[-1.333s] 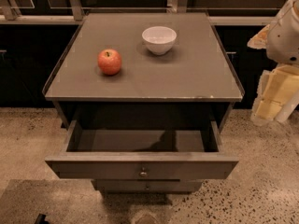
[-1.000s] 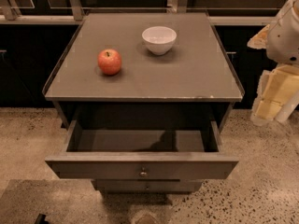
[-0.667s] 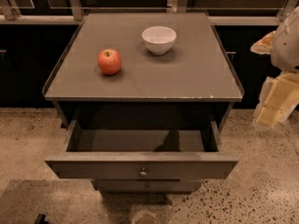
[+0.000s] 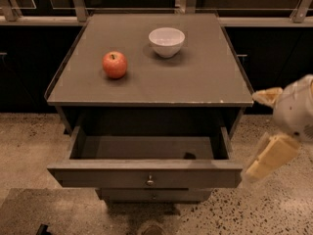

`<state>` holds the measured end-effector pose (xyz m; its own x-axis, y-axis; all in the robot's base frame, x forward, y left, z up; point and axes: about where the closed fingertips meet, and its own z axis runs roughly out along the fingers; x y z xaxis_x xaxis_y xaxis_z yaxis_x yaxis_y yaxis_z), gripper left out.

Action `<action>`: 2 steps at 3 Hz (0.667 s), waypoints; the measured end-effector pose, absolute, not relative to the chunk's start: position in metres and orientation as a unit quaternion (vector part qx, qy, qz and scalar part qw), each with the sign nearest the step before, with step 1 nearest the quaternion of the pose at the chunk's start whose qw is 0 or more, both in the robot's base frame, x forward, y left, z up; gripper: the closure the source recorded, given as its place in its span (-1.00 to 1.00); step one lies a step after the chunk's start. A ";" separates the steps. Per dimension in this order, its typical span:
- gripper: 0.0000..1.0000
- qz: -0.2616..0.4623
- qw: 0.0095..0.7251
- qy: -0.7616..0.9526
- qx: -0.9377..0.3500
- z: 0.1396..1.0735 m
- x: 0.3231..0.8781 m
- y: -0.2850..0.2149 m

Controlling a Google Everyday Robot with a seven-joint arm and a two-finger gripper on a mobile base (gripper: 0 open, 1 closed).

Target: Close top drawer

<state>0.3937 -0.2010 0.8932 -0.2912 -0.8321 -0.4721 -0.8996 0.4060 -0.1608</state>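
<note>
The top drawer [image 4: 98, 176] of the grey cabinet stands pulled far out. Its wide flat front panel faces me, with a small round metal knob [image 4: 150, 181] at its centre. The inside looks bare apart from a small dark spot at the front right. My gripper [image 4: 263, 131] is at the right edge of the view, just beside the drawer's front right corner and apart from it. Its two cream fingers [image 4: 272, 156] are spread and hold nothing.
A red apple [image 4: 114, 64] and a white bowl [image 4: 167, 41] sit on the cabinet top [image 4: 205, 77]. A narrower lower drawer front [image 4: 122, 195] shows under the open drawer. Speckled floor surrounds the cabinet; dark cabinets and a rail run behind it.
My gripper has moved down and left, from beside the cabinet top toward the drawer's front right corner. The drawer, apple and bowl have not moved.
</note>
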 end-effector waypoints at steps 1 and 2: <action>-1.00 0.150 0.275 0.821 -0.477 0.810 0.380 -0.186; -1.00 0.218 0.244 0.841 -0.431 0.705 0.363 -0.164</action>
<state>0.3634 -0.1635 0.7047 -0.5103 -0.6177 -0.5984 -0.8308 0.5339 0.1573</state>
